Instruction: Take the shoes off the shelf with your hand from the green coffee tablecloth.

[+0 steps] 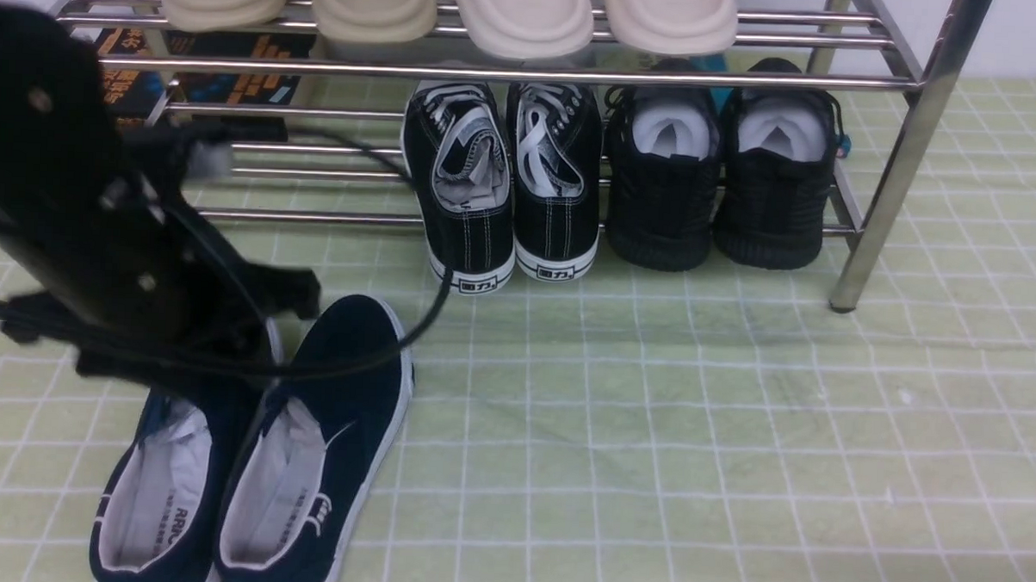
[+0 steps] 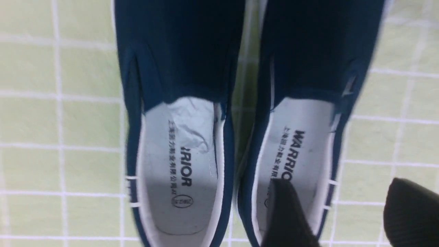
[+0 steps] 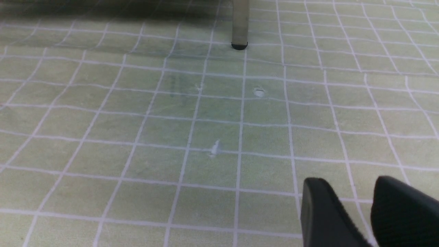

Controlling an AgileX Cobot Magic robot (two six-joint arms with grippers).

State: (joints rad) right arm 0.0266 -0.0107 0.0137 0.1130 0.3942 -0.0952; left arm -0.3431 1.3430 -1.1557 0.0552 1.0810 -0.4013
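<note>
left hand (image 2: 339, 183): fingers spread, one over a shoe's insole, other outside its wall
shoes (image 2: 185, 51): under left fingers, side by side on tablecloth (image 1: 694, 418), off shelf (image 1: 884, 166)
right hand (image 3: 349, 181): fingers apart above tablecloth

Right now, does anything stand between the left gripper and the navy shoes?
Nothing visible does. The left gripper hangs open directly over the navy shoes on the green tablecloth, one finger above a shoe's lining, the other outside its wall.
</note>
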